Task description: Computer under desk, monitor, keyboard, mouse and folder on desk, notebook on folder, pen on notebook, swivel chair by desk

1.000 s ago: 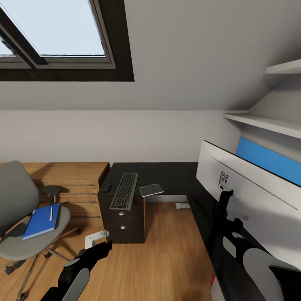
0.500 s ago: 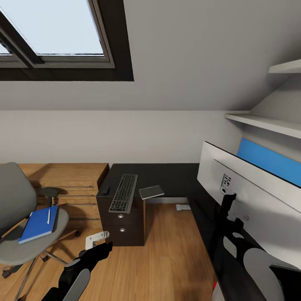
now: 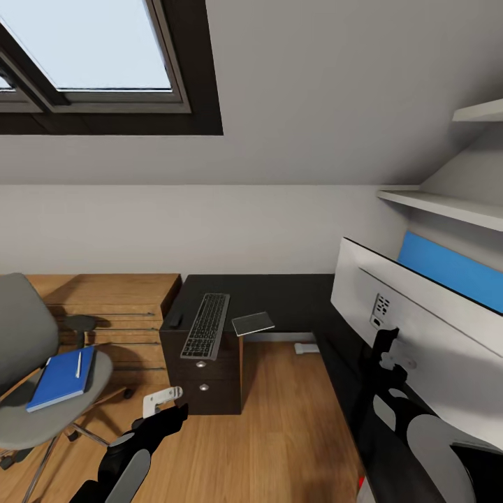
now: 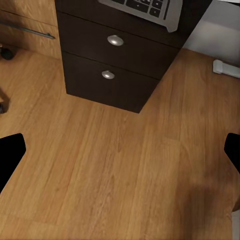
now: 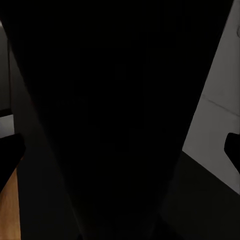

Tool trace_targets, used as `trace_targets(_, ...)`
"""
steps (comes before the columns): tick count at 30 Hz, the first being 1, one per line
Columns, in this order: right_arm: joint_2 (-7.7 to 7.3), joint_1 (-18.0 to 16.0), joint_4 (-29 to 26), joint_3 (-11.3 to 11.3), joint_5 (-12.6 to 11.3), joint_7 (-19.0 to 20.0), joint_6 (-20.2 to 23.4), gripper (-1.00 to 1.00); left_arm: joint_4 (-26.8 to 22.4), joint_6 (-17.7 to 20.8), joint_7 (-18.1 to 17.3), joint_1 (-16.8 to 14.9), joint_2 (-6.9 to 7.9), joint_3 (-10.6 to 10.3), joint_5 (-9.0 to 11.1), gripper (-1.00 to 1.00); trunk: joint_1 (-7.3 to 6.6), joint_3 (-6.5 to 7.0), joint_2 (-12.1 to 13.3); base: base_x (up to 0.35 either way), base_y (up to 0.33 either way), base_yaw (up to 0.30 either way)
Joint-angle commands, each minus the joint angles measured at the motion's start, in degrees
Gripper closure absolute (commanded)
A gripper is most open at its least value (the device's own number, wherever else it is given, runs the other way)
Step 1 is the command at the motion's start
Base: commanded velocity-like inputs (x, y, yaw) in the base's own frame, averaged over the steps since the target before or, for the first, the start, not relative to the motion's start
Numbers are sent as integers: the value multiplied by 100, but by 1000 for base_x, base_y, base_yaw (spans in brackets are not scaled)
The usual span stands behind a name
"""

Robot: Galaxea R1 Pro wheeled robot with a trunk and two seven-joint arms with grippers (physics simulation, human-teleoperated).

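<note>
currently both my left gripper (image 4: 120,150) and right gripper (image 5: 120,150) hang spread and empty; risk: right arm, close against the monitor (image 3: 419,328), could topple it if i turn.

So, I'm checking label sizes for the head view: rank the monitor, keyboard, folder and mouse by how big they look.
1. monitor, though it is nearest the camera
2. keyboard and folder: too alike to rank
3. mouse
</note>
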Motion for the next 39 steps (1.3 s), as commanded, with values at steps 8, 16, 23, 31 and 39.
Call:
trace_targets(8,0,-6,7,2,-51,18,-29,-100,-8,8,58,-6,6,-15,55,-100,1,-9,-8,1,0,0)
trace_targets(16,4,-6,7,5,-46,18,-29,100,-8,8,58,-7,6,-15,55,-100,1,-9,-8,0,0,0)
trace_targets(23,4,-6,7,6,-46,18,-29,100,-8,8,58,-6,6,-15,55,-100,1,-9,-8,0,0,0)
trace_targets(31,4,-6,7,6,-46,18,-29,100,91,0,50,-7,6,-23,48,-100,1,-9,-8,0,0,0)
trace_targets(39,-3,-6,7,1,-58,18,-29,100,101,-1,49,-7,6,-24,49,-100,1,-9,-8,0,0,0)
